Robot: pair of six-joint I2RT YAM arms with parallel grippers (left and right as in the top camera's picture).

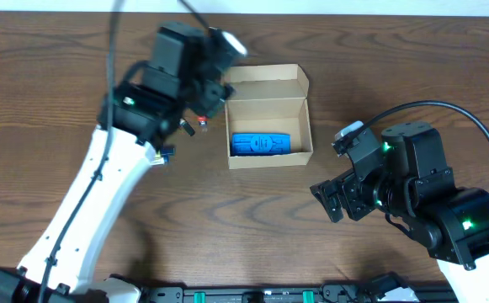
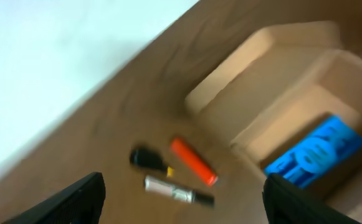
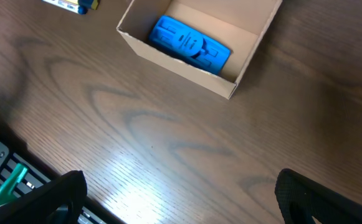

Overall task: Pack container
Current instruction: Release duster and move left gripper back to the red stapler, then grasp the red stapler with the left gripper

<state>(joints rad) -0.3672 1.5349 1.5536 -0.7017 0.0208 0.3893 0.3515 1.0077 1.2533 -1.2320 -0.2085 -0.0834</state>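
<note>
The container (image 1: 269, 160) is a small tan cardboard box standing open at mid-table, its flap lid (image 1: 265, 82) folded back on the far side. A blue ridged object (image 1: 261, 143) lies inside it. The box (image 2: 274, 74) and the blue object (image 2: 318, 152) also show in the left wrist view, and the box (image 3: 174, 59) and the blue object (image 3: 190, 43) show in the right wrist view. My left gripper (image 2: 182, 182) is open and empty, held above the table just left of the box. My right gripper (image 3: 177, 183) is open and empty over bare table, nearer than the box and to its right.
Left of the box lie an orange marker (image 2: 193, 162), a black piece with a yellow tip (image 2: 148, 158) and a silver and black pen (image 2: 177, 191). A small yellow and blue item (image 1: 167, 154) lies under the left arm. A black rail (image 1: 252, 295) runs along the near edge.
</note>
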